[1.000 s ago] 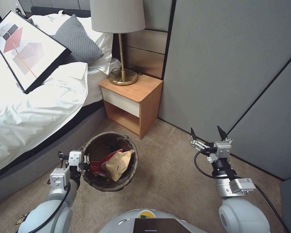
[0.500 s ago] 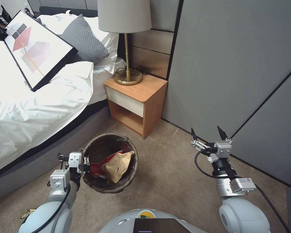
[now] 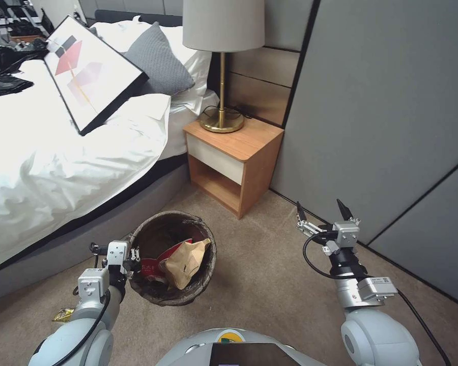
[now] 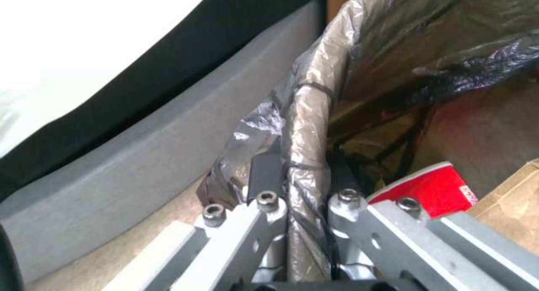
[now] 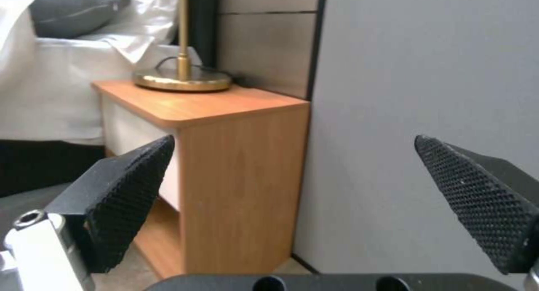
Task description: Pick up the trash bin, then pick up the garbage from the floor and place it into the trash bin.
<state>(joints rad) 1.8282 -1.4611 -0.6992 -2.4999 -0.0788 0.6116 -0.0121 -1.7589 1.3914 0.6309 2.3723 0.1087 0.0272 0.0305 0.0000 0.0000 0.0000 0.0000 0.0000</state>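
The trash bin (image 3: 188, 292), round with a dark bag liner over its rim, hangs just in front of me beside the bed. My left gripper (image 3: 133, 258) is shut on the bin's near-left rim (image 4: 308, 126), one finger inside and one outside. Inside the bin lie garbage pieces: a tan paper bag (image 3: 184, 262) and a red-and-white packet (image 3: 155, 264), the packet (image 4: 432, 188) also in the left wrist view. A small yellow wrapper (image 3: 62, 315) lies on the carpet at the lower left. My right gripper (image 3: 320, 209) is open in the air, holding nothing (image 5: 292, 173).
A bed (image 3: 46, 168) with white sheets, a framed picture (image 3: 94, 71) and a grey pillow (image 3: 158, 61) fills the left. A wooden nightstand (image 3: 236, 157) with a brass lamp (image 3: 223, 61) stands ahead. Grey wall panels (image 3: 392, 112) close off the right. Open carpet (image 3: 269, 284) lies between bin and wall.
The whole head view has shifted right, so the camera has turned left. A yellow wrapper has come into fuller view at lower left. Both grippers and the bin keep their poses.
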